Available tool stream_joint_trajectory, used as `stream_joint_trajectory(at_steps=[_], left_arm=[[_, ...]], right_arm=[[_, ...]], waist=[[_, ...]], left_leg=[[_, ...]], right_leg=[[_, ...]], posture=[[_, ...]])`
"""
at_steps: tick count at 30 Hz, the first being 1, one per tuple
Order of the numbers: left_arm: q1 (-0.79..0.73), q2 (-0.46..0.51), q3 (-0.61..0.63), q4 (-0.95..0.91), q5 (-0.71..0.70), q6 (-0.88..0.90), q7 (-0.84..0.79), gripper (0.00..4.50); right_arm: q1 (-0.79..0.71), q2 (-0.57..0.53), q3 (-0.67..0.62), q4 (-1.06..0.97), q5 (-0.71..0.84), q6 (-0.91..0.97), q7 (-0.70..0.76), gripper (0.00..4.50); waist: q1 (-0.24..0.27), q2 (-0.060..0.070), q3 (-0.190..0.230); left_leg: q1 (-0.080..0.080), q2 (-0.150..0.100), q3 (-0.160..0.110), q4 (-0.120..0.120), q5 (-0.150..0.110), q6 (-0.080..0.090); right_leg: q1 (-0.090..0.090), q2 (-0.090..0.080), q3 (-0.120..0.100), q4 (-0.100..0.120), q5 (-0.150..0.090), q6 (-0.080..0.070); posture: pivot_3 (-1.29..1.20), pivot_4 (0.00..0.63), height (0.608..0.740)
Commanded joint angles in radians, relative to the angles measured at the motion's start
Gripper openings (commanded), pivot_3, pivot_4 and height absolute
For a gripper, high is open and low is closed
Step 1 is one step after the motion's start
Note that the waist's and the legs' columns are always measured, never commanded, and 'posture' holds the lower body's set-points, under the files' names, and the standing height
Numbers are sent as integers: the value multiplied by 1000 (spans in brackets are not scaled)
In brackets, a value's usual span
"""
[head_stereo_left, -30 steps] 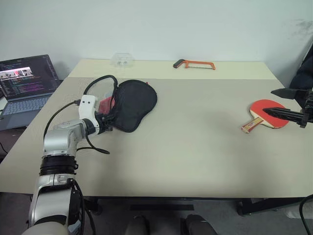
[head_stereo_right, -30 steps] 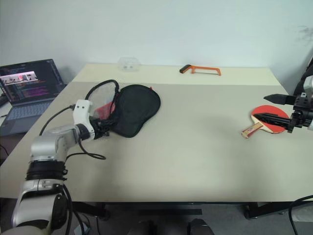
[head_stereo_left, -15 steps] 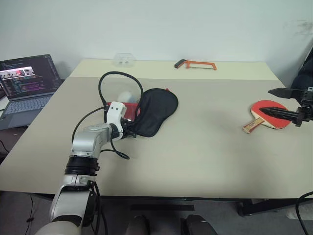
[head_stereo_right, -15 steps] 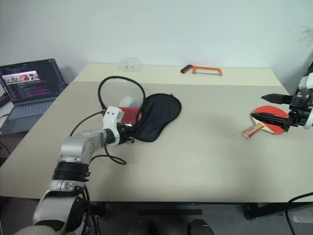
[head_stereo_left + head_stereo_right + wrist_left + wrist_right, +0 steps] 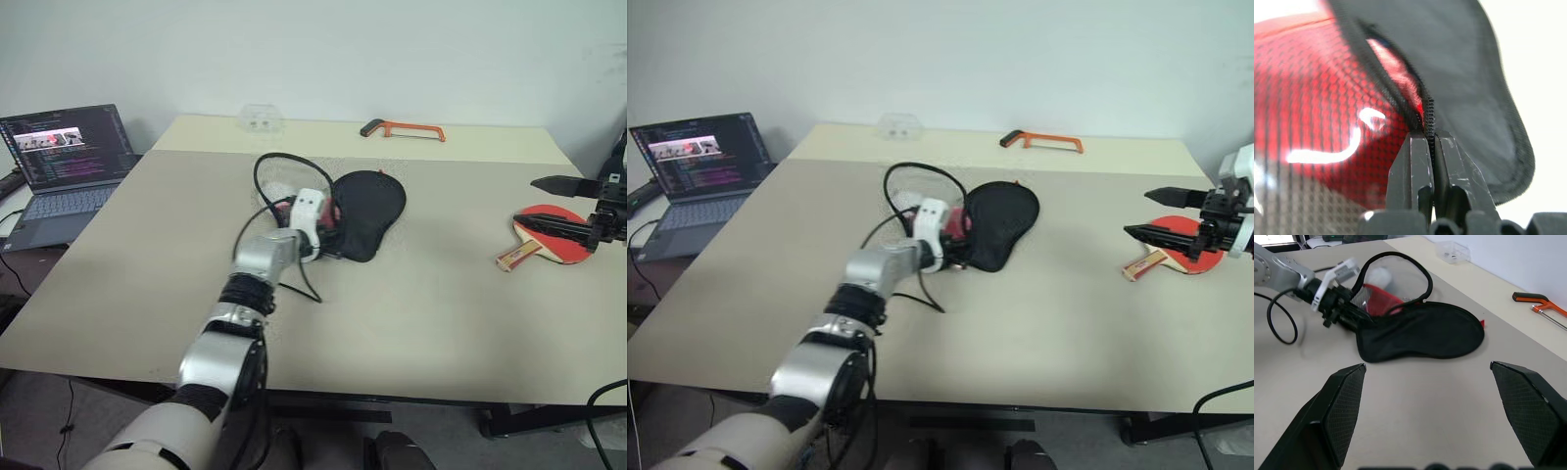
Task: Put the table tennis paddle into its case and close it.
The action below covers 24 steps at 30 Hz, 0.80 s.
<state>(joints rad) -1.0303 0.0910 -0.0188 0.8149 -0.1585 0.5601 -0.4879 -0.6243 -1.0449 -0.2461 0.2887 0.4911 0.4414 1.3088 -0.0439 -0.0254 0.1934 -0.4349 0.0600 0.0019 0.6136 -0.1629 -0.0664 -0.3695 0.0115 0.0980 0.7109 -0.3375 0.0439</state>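
Currently positioning: left tool [image 5: 1431, 147] clamped on case [image 5: 370, 201] zipper edge, mid-worktop [image 5: 421, 313]. Right tool [image 5: 566, 207] wide open, empty, over table tennis paddle [image 5: 549, 238], well right of case. Next: grasp paddle handle.

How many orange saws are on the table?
1. The orange hacksaw lies at the far edge of the table, beyond the case. No other saw shows.

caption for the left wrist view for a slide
Left claw shut on the zipper edge of the case, red mesh side beside it.
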Motion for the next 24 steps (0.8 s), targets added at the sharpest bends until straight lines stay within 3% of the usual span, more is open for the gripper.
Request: stream_joint_trajectory(at_steps=[1,10,24], left_arm=[[-57,-65,-9,70,17,-75,15,18],[-171,-170,6,250,45,-196,31,18],[-284,-157,-28,470,167,-349,-22,18]], right_arm=[[1,-21,-29,-32,8,-11,4,4500],[5,-17,-27,-51,14,-3,-2,4500],[8,15,-23,-65,13,-6,-15,4500]], waist=[[-1,0,0],[3,0,0],[0,0,0]], left_leg=[[0,0,0,0,0,0],[0,-1,0,0,0,0],[0,-1,0,-1,0,0]], right_leg=[[0,0,0,0,0,0],[0,0,0,0,0,1],[-1,0,0,0,0,1]], posture=[[0,150,740],[0,150,740],[0,150,740]])
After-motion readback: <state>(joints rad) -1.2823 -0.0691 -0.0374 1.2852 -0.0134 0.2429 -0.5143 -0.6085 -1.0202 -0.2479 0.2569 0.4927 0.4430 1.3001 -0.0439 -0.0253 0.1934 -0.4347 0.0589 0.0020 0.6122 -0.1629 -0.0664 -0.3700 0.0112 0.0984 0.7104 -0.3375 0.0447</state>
